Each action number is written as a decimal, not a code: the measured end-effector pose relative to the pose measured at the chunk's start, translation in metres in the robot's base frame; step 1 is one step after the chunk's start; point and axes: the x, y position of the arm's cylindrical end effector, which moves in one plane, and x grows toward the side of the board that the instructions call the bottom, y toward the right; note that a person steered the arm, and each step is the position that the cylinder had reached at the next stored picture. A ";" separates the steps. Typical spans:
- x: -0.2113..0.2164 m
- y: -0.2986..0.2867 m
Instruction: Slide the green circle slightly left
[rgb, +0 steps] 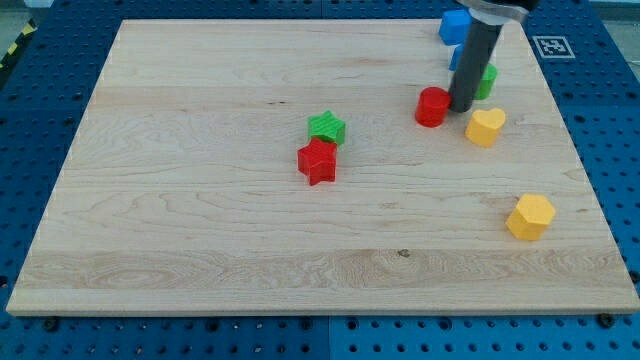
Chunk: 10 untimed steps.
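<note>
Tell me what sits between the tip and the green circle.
Nothing: in the camera view my tip stands right at the green circle's left edge, the rod covering part of it. The red block sits on the tip's other side.

The board (250, 230) is pale wood, smooth and matt — grain showing. The blocks, like the red star (317, 162), look plastic; the rod (470, 70) is dark and matt.
</note>
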 end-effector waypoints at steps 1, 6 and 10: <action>0.001 -0.035; -0.019 -0.014; -0.002 0.084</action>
